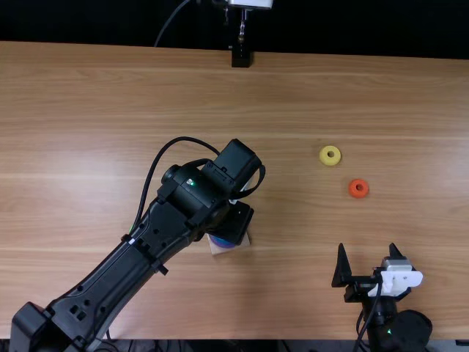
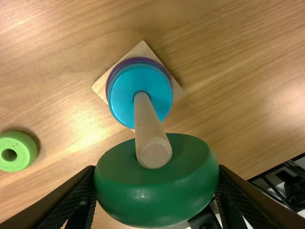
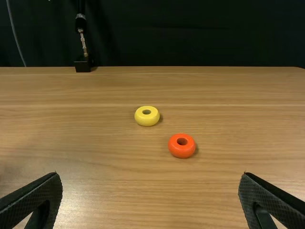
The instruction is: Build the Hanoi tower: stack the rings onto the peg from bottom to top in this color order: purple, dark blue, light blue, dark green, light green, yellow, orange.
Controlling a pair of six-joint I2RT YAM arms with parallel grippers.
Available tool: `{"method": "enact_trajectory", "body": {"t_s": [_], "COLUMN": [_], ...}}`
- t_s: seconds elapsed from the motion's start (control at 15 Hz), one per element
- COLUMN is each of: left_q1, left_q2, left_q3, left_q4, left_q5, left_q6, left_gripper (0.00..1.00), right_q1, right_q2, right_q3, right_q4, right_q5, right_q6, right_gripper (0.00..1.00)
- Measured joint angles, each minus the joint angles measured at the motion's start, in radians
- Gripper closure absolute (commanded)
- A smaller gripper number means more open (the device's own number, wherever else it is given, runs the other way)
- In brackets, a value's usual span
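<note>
Where dk. green ring (image 2: 157, 205) is: pinched by L. gripper (image 1: 236, 221), up off the tabletop (image 1: 110, 95) & right by wood peg (image 2: 150, 126).
L. gripper: fingers closed on dk. green ring, approx. over the stack.
Wood peg: standing below L. gripper, its round tip in front of dk. green ring in left wrist view; contact betw. the two can't be told.
Lt. blue ring (image 2: 124, 95): atop the stack, around wood peg, under L. gripper.
Purple ring (image 2: 112, 78): beneath lt. blue ring, edge showing; any layer betw. them can't be made out.
Sq. base (image 2: 177, 90): flat on tabletop under the rings, below L. gripper.
Lt. green ring (image 2: 29, 151): lying flat on tabletop, apart from sq. base & L. gripper.
R. gripper (image 1: 368, 257): fingers spread wide, nothing betw. them, well apart from L. gripper.
Orange ring (image 1: 352, 192): flat on tabletop, ahead of R. gripper.
Yellow ring (image 1: 324, 159): flat, farther ahead of R. gripper than orange ring, approx. toward L. gripper's side.
Blk. stand (image 1: 240, 57): at far table edge, beyond both grippers.
Dk. backdrop (image 3: 190, 33): behind table.
</note>
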Motion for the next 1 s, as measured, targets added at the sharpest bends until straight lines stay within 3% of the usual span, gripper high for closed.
{"method": "enact_trajectory", "body": {"t_s": [0.4,0.73,1.0], "left_q1": [0.015,0.223,0.381], "left_q2": [-0.106,-0.224,-0.205], "left_q3": [0.0,-0.01,-0.172], "left_q4": [-0.008,-0.002,0.021], "left_q5": [-0.009,-0.015,-0.013], "left_q6": [0.001,0.001,0.001], "left_gripper": [1.0,1.0,1.0], "right_q1": [0.0,0.0,0.0], "right_q2": [0.0,0.0,0.0], "right_q3": [0.0,0.0,0.0], "right_q4": [0.0,0.0,0.0], "right_q5": [0.0,0.0,0.0], "right_q6": [0.0,0.0,0.0], "right_gripper": [0.0,0.0,0.0]}}
